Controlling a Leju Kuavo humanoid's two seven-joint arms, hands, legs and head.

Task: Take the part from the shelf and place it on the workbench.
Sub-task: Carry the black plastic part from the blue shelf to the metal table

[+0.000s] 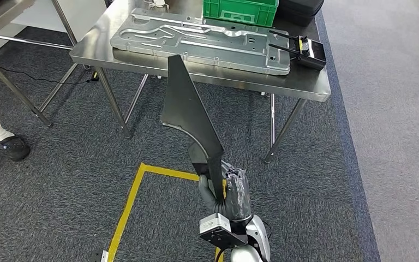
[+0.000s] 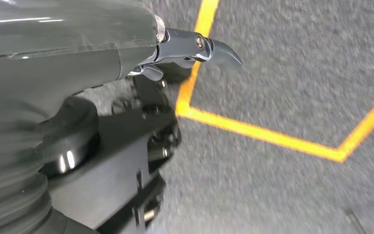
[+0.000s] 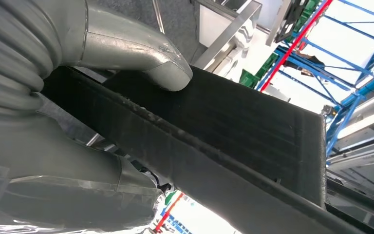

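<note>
My right hand [image 1: 228, 194] grips the narrow lower end of a long black part [image 1: 188, 114] and holds it upright over the carpet, its pointed tip reaching up in front of the workbench's near edge. Close up, the thumb [image 3: 146, 53] presses on the part's ribbed black face [image 3: 233, 126]. The workbench [image 1: 305, 82] is a steel table ahead of me. My left hand [image 2: 78, 48] hangs over the floor with a finger [image 2: 219, 48] stretched out and nothing in it.
A large silvery stamped panel [image 1: 196, 41] covers most of the workbench. Behind it stand a green crate [image 1: 240, 11] and a black case [image 1: 308, 52]. A person's feet [image 1: 11, 144] are at the left. Yellow tape [image 1: 128, 207] marks the carpet.
</note>
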